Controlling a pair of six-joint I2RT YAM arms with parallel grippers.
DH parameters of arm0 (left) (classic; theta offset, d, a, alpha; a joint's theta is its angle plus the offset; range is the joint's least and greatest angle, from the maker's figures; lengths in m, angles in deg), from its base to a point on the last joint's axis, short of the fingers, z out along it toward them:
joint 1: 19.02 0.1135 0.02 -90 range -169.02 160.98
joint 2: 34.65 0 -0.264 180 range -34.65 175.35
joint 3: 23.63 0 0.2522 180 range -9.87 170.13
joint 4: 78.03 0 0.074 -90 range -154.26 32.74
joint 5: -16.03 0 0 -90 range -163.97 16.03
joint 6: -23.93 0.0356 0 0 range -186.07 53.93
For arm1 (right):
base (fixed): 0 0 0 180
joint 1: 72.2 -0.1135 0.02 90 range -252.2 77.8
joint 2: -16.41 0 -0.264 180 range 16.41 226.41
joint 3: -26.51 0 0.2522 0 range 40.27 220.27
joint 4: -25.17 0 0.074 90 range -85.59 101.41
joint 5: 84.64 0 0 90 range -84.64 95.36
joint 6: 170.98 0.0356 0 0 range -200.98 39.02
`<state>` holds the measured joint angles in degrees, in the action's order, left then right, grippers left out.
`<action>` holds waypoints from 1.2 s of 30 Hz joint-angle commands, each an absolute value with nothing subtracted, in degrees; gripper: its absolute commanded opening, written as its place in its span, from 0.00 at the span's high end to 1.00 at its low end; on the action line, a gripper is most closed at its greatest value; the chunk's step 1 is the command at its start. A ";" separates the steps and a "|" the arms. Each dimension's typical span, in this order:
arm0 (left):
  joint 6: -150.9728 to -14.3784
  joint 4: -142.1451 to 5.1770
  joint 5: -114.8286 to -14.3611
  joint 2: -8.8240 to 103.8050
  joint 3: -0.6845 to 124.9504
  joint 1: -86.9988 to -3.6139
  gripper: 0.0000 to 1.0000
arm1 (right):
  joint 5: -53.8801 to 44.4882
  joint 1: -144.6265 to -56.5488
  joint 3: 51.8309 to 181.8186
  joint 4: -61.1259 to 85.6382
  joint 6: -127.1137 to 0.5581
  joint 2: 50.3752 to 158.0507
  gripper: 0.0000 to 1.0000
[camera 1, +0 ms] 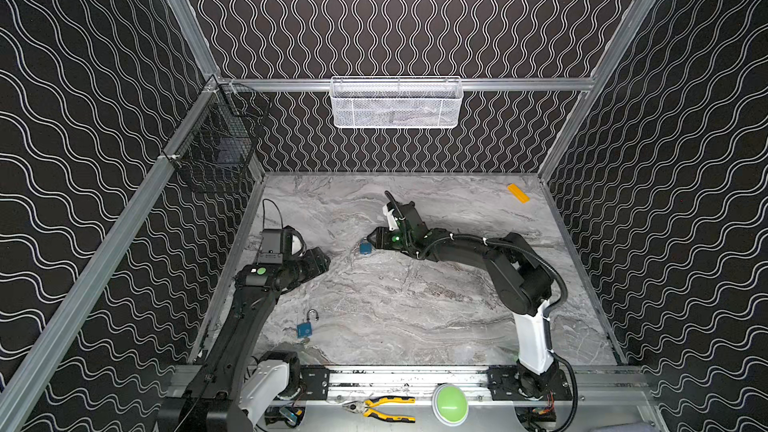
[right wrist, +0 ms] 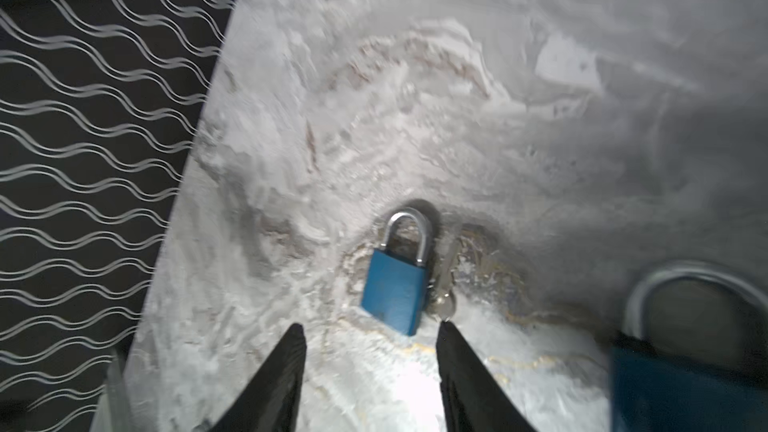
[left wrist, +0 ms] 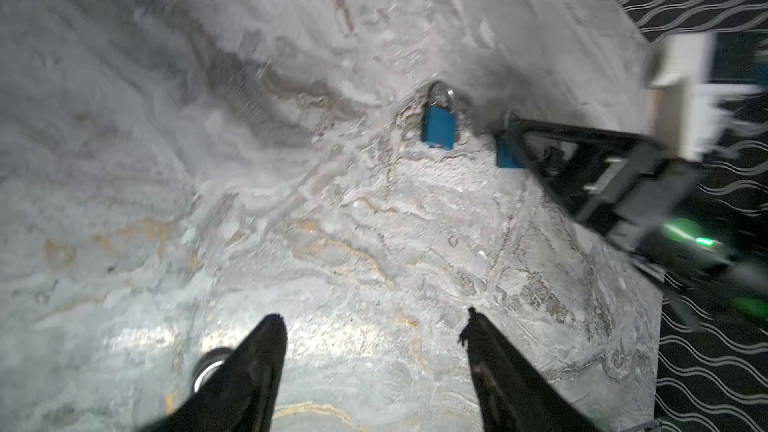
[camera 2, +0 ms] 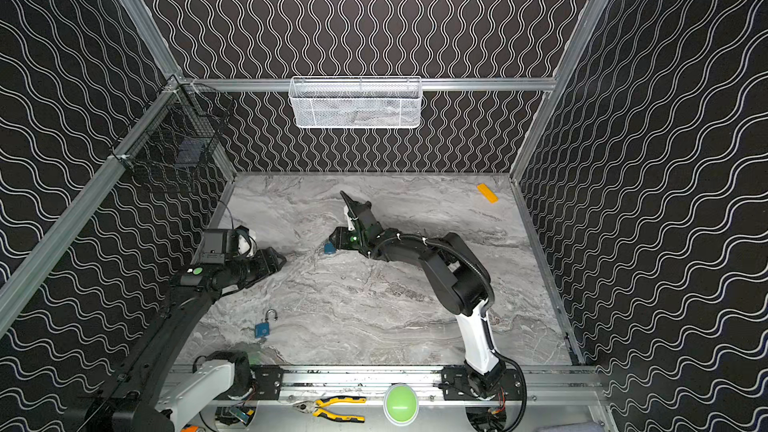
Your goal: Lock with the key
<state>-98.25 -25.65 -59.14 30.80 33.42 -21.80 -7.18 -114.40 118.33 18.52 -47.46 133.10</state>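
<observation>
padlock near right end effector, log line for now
padlock flat on table | key beside it | right end effector open | left end effector open

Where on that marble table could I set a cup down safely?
Free: the wide stretch of table between the near padlock and the right arm; also the back strip left of the yellow block. Crowded: the middle, where the right end effector hovers by the far padlock.

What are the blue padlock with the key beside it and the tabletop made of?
The padlock looks metal: a matte blue body, painted or anodised, and a bright silver shackle, likely steel, that glints. The tabletop looks like grey marble by its veins, but so flat a surface could be printed laminate.
</observation>
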 commanded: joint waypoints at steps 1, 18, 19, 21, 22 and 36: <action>-102.77 -23.08 -61.39 30.97 30.18 -21.74 0.15 | -6.18 -114.69 117.97 14.98 -49.54 128.74 0.38; -115.99 -20.32 -69.61 28.76 18.00 -25.06 0.15 | -4.91 -114.32 102.05 5.08 -54.32 98.42 0.30; -116.64 -20.25 -70.03 28.93 17.43 -25.08 0.16 | -4.99 -114.22 100.76 5.20 -54.45 96.96 0.30; -117.86 -19.15 -72.07 28.74 16.85 -25.73 0.17 | -5.91 -114.05 98.28 6.25 -54.36 94.49 0.31; -118.52 -18.72 -72.82 28.50 16.89 -26.40 0.17 | -6.38 -113.83 97.76 6.65 -54.32 93.69 0.31; -120.68 -13.76 -75.71 32.31 19.64 -33.68 0.24 | -9.56 -111.54 91.59 8.89 -54.36 89.30 0.32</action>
